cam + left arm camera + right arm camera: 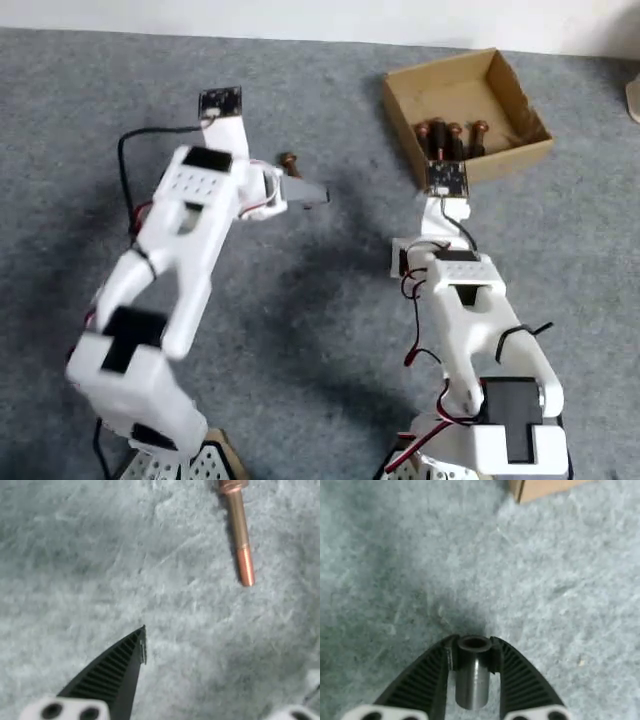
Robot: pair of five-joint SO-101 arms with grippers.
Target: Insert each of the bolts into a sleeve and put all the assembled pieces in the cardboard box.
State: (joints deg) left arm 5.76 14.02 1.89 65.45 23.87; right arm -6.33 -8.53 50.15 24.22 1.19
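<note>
Pinching dark sleeve (472, 680) in right gripper (472, 652), jaws closed on its sides, bore showing. Spreading left gripper (300, 187) wide over grey carpet (75, 555), grasping nothing. Lying loose just beyond: copper bolt (239, 535), probably rigid, light, smooth, prone to rolling; gripping across mid-shank looking safest. Sitting farthest: cardboard box (450, 95), holding several assembled pieces (455, 135).

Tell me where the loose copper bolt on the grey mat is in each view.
High view: the bolt lies beside the left arm's jaws, left of the cardboard box.
Left wrist view: the bolt lies ahead of the open jaws.
Right wrist view: not in it; those jaws hold a sleeve.
Landmark: the cardboard box, in the high and right wrist views.
</note>
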